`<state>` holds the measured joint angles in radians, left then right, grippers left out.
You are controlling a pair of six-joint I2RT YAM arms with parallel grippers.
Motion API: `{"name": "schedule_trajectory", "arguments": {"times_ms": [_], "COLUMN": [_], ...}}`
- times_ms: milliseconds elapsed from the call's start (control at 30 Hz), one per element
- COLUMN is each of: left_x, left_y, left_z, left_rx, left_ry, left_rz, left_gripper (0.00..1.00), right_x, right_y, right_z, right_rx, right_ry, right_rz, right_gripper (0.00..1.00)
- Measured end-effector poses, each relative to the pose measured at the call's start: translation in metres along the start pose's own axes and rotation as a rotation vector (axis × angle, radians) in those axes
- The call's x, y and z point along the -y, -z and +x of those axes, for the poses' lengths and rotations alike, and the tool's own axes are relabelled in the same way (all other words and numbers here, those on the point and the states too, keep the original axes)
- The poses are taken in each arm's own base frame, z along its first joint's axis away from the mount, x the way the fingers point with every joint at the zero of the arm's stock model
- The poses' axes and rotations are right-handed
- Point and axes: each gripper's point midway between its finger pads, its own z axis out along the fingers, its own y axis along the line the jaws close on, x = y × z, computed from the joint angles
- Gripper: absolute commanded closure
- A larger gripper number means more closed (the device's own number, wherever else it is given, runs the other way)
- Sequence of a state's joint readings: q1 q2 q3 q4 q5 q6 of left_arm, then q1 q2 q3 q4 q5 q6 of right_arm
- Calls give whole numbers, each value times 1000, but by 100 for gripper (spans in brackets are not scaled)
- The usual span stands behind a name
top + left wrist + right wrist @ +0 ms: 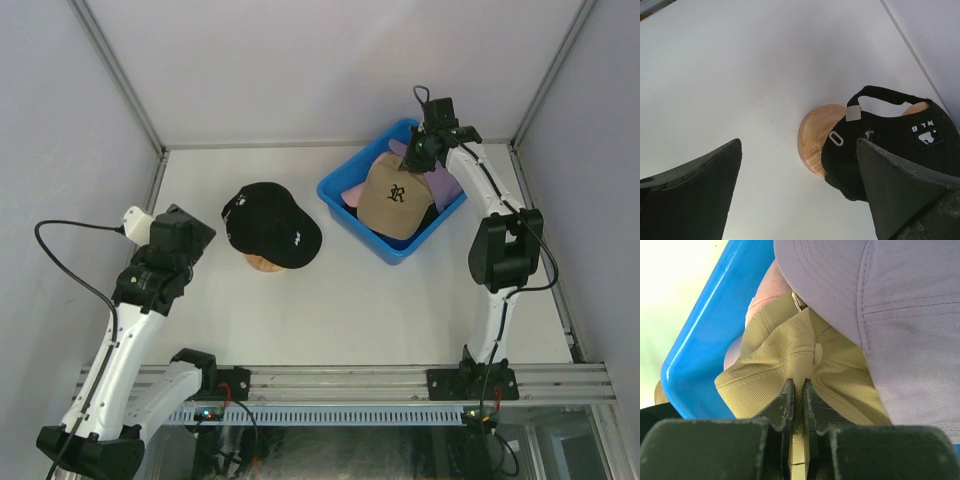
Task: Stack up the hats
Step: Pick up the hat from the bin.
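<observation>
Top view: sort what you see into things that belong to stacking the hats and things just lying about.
Belongs to the job:
- black fabric cap with white embroidery
- tan fabric cap with dark logo, pinched by the right gripper
- lilac fabric cap
- pink fabric cap

- round wooden stand, under the black cap
- blue plastic bin

Just lying about:
- nothing

Inside the blue bin [350,228], you get only slivers of the pink cap [762,302] beneath the tan cap [396,198]. Left of the bin, black cap [268,225] covers most of the wooden stand [264,264]. Lavender cap [900,315], in the bin, runs off the right-wrist view's edge.
</observation>
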<state>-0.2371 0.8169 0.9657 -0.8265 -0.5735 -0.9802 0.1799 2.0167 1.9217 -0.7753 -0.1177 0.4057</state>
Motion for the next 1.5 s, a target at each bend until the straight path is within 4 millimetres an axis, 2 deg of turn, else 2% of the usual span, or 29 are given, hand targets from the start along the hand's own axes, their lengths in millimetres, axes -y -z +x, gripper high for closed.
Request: {"name": "schedule_trajectory", "arguments": {"times_ms": [267,433,533,833,1133,1267,1500], "left_x": [0,1,1,3,4,7,20], "left_y": [1,1,1,1,1,2,8], "left_z": [-1,-1,0,3,6,7,1], "left_rx": [2,1,-1,-19,-33,-45,-49], "left_ry": [9,11,12,12,11,11,25], "left_rz": [5,6,7,13,20,29,76], "left_gripper": [0,0,0,0,0,0,0], "right_x": [-2,-8,-16,-44,-67,-89,-144], "right_y": [1,10,23,79,111,131,178], "right_z": [0,-4,-8,-26,-32,-31,-20], "right_rx": [-2,10,28,112,156,189,263], "right_ry": [0,4,8,34,107,174,334], "right_rz": [-12,-37,-70,-186,-300,-388,-583], "right_gripper": [100,100,100,100,100,100,100]}}
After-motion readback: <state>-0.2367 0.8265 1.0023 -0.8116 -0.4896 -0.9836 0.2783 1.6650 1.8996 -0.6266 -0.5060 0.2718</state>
